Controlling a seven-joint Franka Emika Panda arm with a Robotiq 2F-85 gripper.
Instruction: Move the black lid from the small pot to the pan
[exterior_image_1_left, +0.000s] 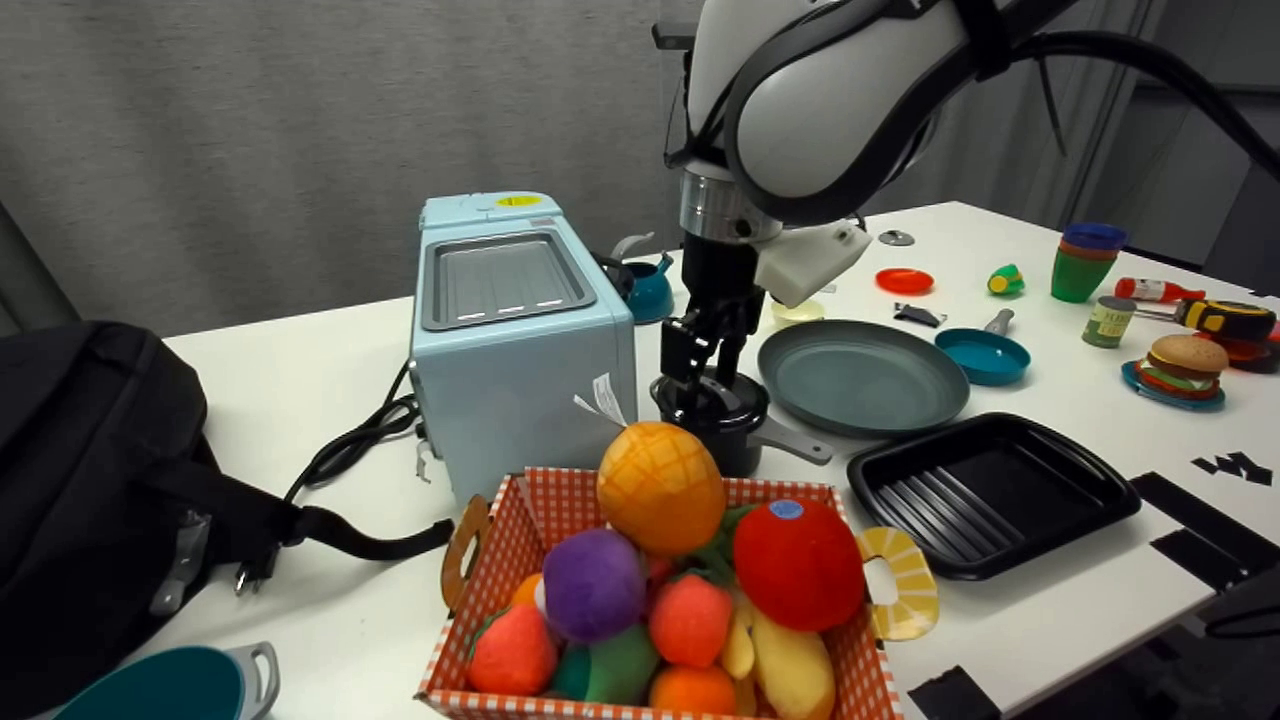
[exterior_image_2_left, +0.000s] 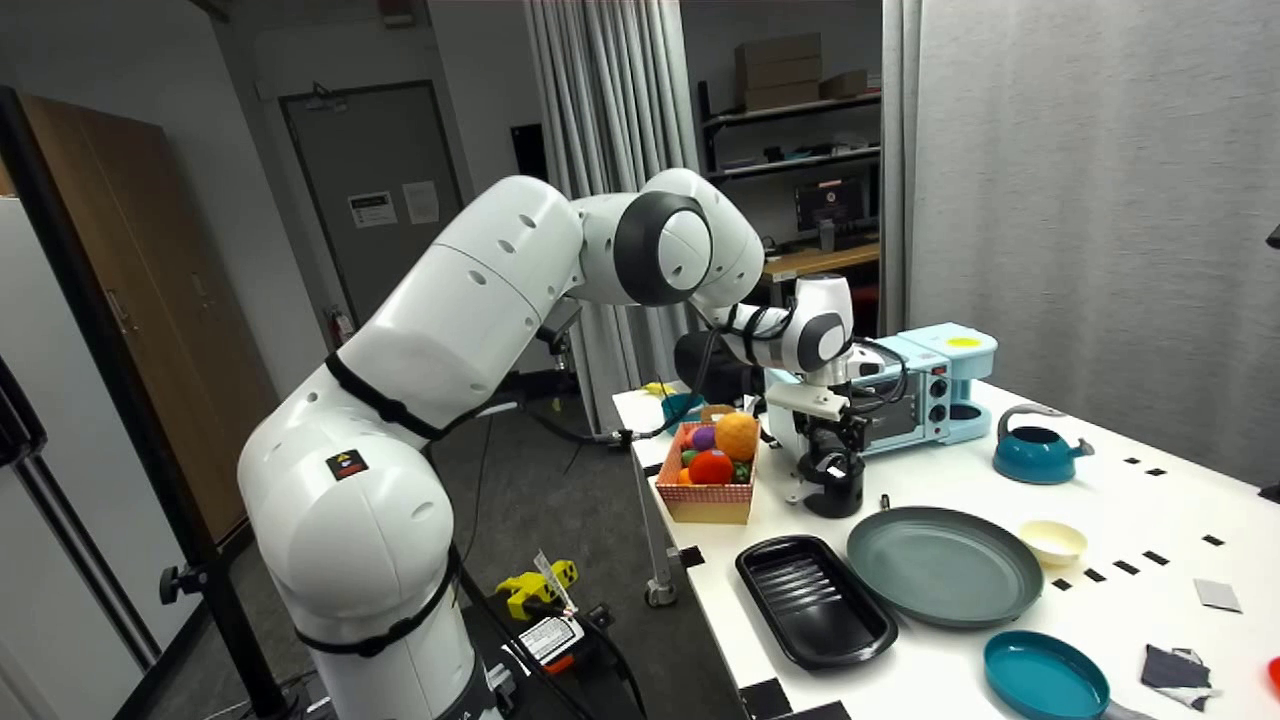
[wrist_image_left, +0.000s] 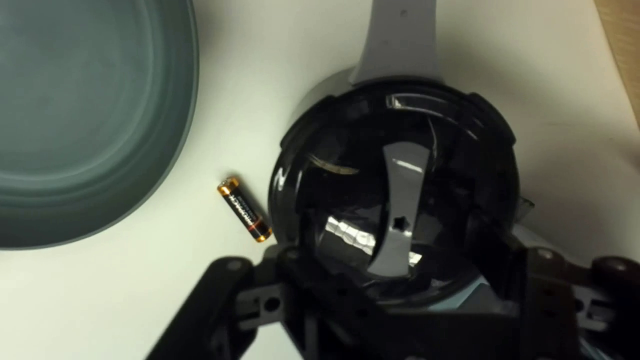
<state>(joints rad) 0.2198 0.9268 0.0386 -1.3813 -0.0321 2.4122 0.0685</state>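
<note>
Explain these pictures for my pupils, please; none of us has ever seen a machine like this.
The machine is a single robot arm with a two-fingered gripper at its end. Two pictures come from cameras standing outside it, at different places; the third comes from a camera on its wrist, looking down. On the white table are a wide grey pan, a black ribbed tray, a basket of toy fruit and a pale blue appliance, among other things. A small pot there has a black lid on it. Nothing looks held: the gripper is open, straddling the lid's grey handle.
</note>
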